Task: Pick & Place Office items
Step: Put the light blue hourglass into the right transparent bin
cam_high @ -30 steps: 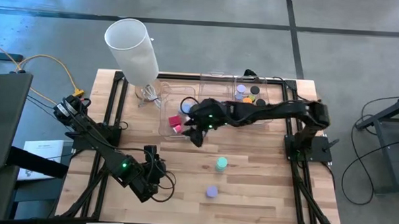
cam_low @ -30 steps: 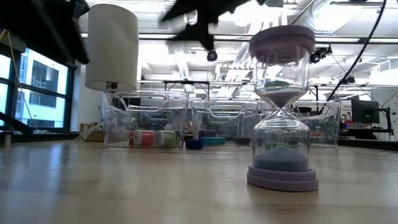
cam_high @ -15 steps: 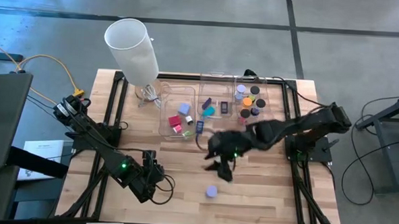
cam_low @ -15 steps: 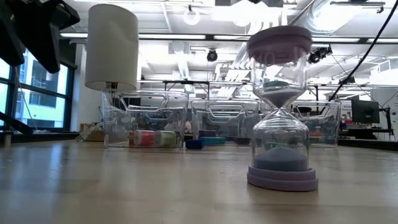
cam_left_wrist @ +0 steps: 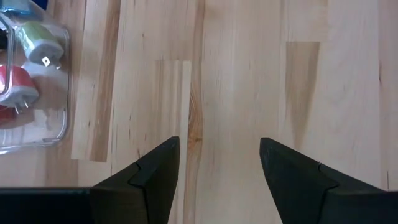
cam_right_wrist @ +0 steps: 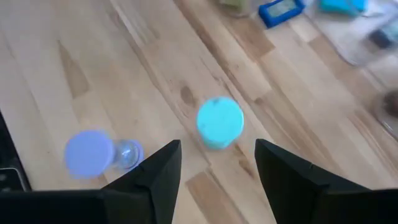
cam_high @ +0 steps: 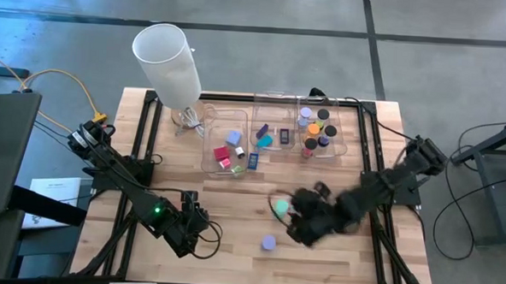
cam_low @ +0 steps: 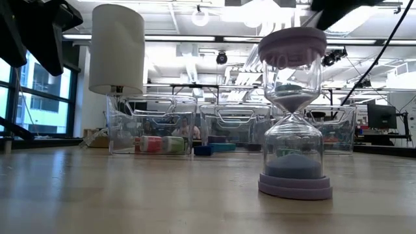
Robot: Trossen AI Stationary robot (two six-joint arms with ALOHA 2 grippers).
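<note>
The wooden table (cam_high: 233,201) carries three clear bins (cam_high: 225,143) beside a white cylinder (cam_high: 167,59); two hourglasses, teal (cam_high: 280,208) and lavender (cam_high: 268,242), stand well apart from the bins.

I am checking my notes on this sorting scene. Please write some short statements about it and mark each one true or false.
1. The right hand is open, with the teal hourglass ahead of it. True.
2. The lavender hourglass stands inside a clear bin. False: it stands on the bare wooden table.
3. The left hand is shut on a red block. False: it is open and empty over the table.
4. Three clear bins sit side by side at the far edge. True.
</note>
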